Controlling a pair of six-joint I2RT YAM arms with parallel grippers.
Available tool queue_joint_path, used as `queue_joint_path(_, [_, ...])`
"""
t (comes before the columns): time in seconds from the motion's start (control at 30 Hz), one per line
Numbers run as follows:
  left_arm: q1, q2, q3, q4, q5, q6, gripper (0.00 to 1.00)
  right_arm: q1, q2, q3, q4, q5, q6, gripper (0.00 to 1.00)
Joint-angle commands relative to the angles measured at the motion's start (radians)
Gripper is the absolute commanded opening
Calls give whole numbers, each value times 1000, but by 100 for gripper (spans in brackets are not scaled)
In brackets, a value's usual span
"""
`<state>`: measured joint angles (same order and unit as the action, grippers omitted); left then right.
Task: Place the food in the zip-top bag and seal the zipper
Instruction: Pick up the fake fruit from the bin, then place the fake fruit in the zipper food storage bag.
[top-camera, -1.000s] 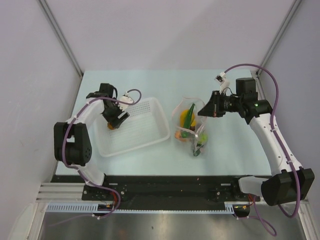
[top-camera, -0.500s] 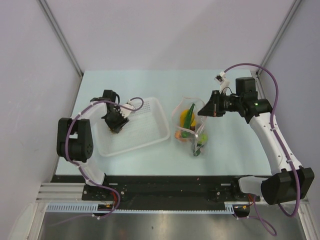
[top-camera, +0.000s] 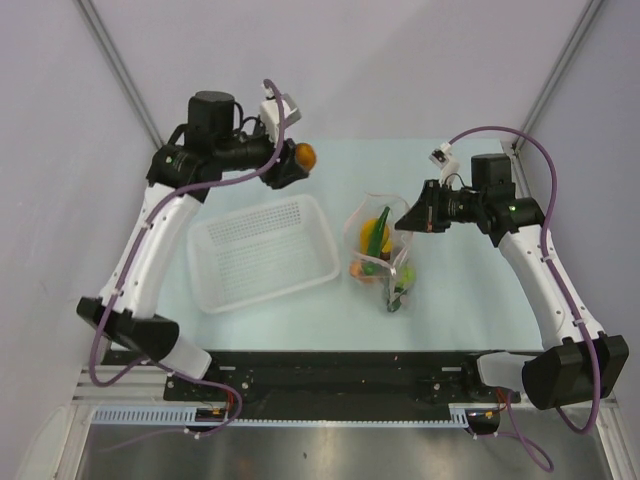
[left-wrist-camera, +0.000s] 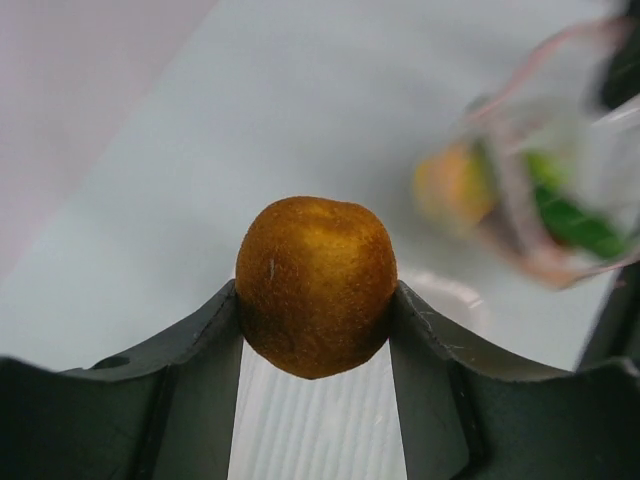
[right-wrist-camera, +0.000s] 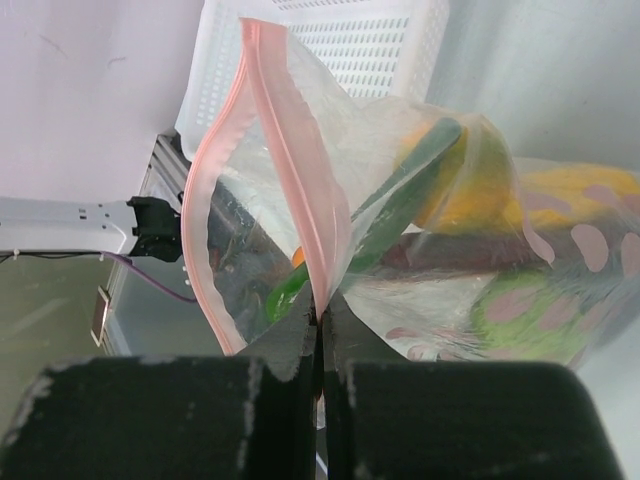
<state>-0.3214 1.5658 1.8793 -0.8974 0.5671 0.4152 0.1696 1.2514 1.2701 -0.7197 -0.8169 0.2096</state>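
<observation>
My left gripper (top-camera: 298, 160) is raised above the table's back left, shut on a round orange fruit (top-camera: 304, 156), which fills the left wrist view (left-wrist-camera: 315, 285) between the fingers (left-wrist-camera: 190, 380). The clear zip-top bag (top-camera: 382, 252) lies mid-table holding yellow fruit, a dark green piece, a lime-green ball and an orange piece. My right gripper (top-camera: 408, 220) is shut on the bag's pink zipper strip (right-wrist-camera: 295, 180) and holds the mouth up and open; the other side of the strip (right-wrist-camera: 205, 200) bows outward. In the right wrist view the gripper (right-wrist-camera: 320, 310) pinches the strip.
The white slotted basket (top-camera: 262, 252) stands left of the bag with nothing visible in it; it also shows behind the bag in the right wrist view (right-wrist-camera: 340, 35). The enclosure's walls stand close on the left, back and right.
My left gripper has lifted out of the basket with the orange fruit and swung up and right toward the bag. The right arm and the bag have not moved.
</observation>
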Motion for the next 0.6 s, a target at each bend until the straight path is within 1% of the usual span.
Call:
queue_joint_path(0.0, [-165,-73,24,121,114,-299,46,7,-23,11,58,5,20,0])
queue_joint_path(0.03, [-224,-75,17,141,114,-308,46,7,-24,12,59,2,19,0])
queue_joint_path(0.07, [-251,-69,8,172,120,-320,45,7,-26,12,57,-10,16,0])
queue_joint_path(0.1, [-299,-61,-3,181,126,-320,45,7,-27,12,55,-16,13,0])
queue_joint_path(0.17, [-344,-33,-3,177,132,-296,44,7,-30,12,51,-46,-9,0])
queue_joint_path(0.2, [-384,-6,-3,175,129,-288,43,7,-30,12,49,-53,-15,0])
queue_joint_path(0.3, [-448,45,-9,169,108,-250,44,5,-35,15,43,-59,-19,0])
queue_joint_path(0.33, [-461,57,-15,169,78,-247,44,5,-38,17,46,-62,-19,0])
queue_joint_path(0.43, [-482,102,-46,183,56,-254,46,5,-44,14,46,-79,-24,0])
queue_joint_path(0.47, [-485,112,-52,183,33,-254,47,4,-49,14,46,-88,-27,0])
queue_joint_path(0.5, [-492,122,-54,181,15,-254,55,4,-52,12,48,-99,-35,0])
queue_joint_path(0.57, [-492,149,-25,138,13,-231,68,-2,-59,11,49,-123,-41,0])
